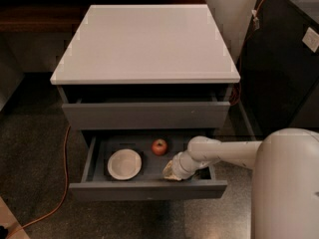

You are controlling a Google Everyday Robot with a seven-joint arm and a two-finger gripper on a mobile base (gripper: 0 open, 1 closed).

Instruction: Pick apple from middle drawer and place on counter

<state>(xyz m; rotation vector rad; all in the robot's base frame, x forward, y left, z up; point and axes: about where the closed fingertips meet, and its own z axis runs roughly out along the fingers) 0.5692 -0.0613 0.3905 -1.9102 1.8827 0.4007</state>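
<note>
Counter: glossy white counter (144, 39), directly above the top drawer.
Floor: dark speckled floor (30, 173) under and around the drawer; an orange cable (62, 183) trails off its left side.
Room: brown wooden shelf (35, 16) behind the drawer, to the left; black cabinet (284, 59) to its right.
Drawer: middle drawer (149, 189) pulled well open; the top drawer (144, 114) above it sits slightly out.
Apple: apple (159, 146) inside the drawer, near the back, about centre.
Bowl: white bowl (124, 164) inside the drawer, left of centre.
Arm: my white arm (224, 151) comes in from the drawer's right side and angles down into it.
Gripper: my gripper (171, 172) is low in the drawer's right half, near the front, apart from the apple.
Grip: I cannot tell whether it is released or clenched.
</note>
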